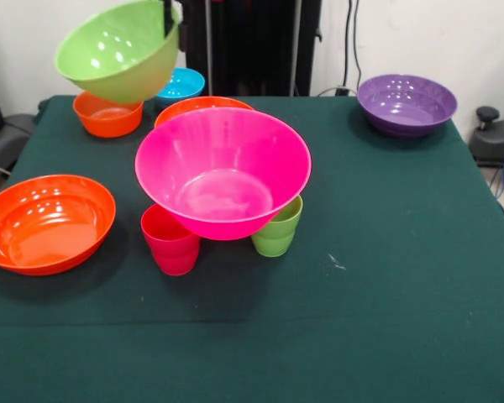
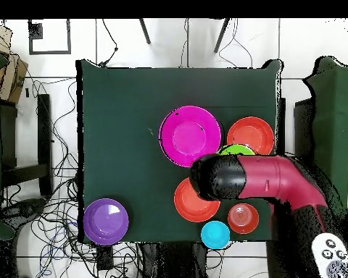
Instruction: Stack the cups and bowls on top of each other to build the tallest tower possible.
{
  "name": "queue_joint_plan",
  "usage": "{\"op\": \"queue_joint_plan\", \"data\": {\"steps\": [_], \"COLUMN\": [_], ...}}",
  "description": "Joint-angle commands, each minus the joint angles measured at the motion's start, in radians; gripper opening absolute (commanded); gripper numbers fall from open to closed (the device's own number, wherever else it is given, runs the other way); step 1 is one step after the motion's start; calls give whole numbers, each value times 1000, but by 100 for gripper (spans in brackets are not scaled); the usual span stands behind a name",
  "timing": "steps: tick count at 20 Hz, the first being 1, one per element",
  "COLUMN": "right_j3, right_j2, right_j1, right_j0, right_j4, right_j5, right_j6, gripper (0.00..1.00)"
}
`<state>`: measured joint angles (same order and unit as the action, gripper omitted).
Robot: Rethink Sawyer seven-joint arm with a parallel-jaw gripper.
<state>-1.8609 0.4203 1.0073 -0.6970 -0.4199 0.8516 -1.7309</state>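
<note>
The medium green bowl hangs in the air, tipped hard over so its mouth faces out toward the near side of the desk and a little upward. The gripper has it by the rim: a dark finger shows on the bowl's upper edge, pinched closed on the wall (only this finger is clear from the front; the rest runs off the top). It floats above the far left corner as the front camera has it, on the near side of the small orange bowl and just beside the small blue bowl.

What matters for the next move, I would say, is where the large pink bowl lies from the hand: nearer the middle of the desk, toward the near edge and off to the right of the hanging bowl. It sits raised on the red cup and the light green cup; a third support behind it is hidden. From overhead the arm covers most of the green bowl, leaving a sliver just beside the pink one.

One wide orange bowl rests by the left edge, another just behind the pink bowl, and the purple bowl at the far right corner
</note>
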Motion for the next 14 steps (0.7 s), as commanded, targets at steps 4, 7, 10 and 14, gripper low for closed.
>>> {"op": "queue_joint_plan", "data": {"steps": [4, 7, 10, 14], "right_j3": [303, 292, 283, 245], "right_j2": [-49, -53, -65, -85], "right_j1": [-51, -79, -93, -84], "right_j0": [32, 59, 114, 183], "right_j4": [15, 20, 11, 14], "right_j5": [254, 193, 157, 127], "right_j6": [-113, -155, -198, -238], "gripper": [0, 0, 0, 0]}}
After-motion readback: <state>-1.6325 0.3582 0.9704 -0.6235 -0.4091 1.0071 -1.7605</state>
